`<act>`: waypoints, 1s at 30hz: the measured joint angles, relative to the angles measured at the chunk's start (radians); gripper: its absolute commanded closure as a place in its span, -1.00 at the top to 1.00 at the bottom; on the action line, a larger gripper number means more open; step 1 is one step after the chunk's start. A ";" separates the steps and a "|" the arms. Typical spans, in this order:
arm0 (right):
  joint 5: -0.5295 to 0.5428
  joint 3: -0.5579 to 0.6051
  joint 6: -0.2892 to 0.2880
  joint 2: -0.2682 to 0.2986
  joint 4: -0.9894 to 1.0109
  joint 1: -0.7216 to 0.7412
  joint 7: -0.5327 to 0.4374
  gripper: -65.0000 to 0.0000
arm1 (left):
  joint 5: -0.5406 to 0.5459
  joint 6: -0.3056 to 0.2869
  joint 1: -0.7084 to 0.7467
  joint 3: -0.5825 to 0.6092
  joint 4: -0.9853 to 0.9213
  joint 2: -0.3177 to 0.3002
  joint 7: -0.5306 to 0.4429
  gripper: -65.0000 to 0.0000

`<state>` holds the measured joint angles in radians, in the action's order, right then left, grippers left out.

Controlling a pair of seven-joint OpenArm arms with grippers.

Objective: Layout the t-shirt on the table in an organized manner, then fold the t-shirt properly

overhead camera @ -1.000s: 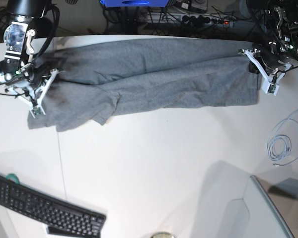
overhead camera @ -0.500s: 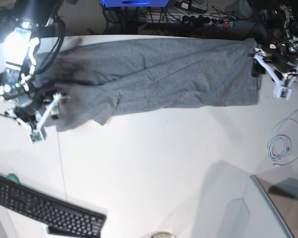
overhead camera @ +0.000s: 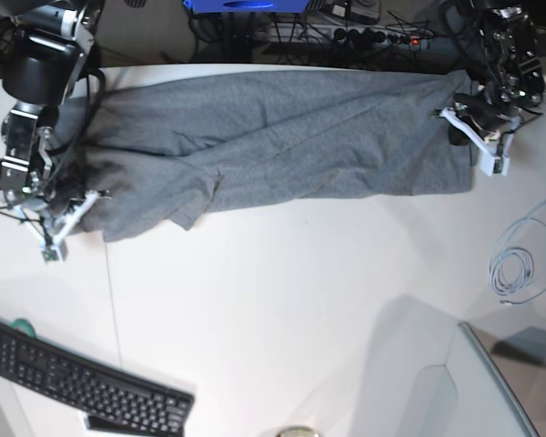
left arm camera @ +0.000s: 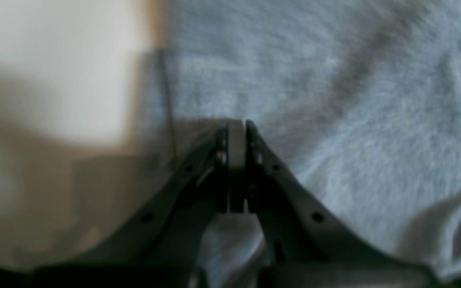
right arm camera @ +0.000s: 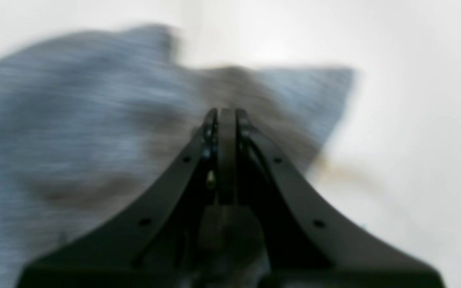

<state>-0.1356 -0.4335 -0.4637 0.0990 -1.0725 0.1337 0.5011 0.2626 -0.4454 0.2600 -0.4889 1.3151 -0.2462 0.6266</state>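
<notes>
The heather-grey t-shirt (overhead camera: 282,137) lies stretched sideways across the far part of the white table (overhead camera: 282,309), with a folded flap at its lower left. My left gripper (overhead camera: 491,164) is at the shirt's right edge. In the left wrist view the left gripper (left arm camera: 236,126) is shut, its tips just over the t-shirt (left arm camera: 354,100) beside bare table (left arm camera: 54,80). My right gripper (overhead camera: 53,248) is over the shirt's lower left corner. In the right wrist view, the right gripper (right arm camera: 222,114) is shut above a blurred t-shirt (right arm camera: 74,100) corner, and no cloth shows between the jaws.
A black keyboard (overhead camera: 82,382) lies at the near left. A coiled pale cable (overhead camera: 514,269) sits at the right edge, with a pale box (overhead camera: 473,391) at the near right. A thin dark seam (overhead camera: 114,300) crosses the tabletop. Cables and a power strip (overhead camera: 373,36) lie behind the table.
Both grippers stayed nearly shut. The right gripper moved nearer, to the shirt's lower left corner. The left gripper moved only a little and stayed at the shirt's right edge.
</notes>
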 measured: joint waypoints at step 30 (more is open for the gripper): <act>0.000 0.014 0.023 -0.100 -0.023 0.088 -0.052 0.34 | 0.003 0.090 -0.093 -0.220 0.126 0.036 -0.010 -0.79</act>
<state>-0.1356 -0.4194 -0.4412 -0.0013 -1.0958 0.2214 0.4488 0.2653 -0.3550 0.1669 -0.7086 1.4410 -0.2104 0.6170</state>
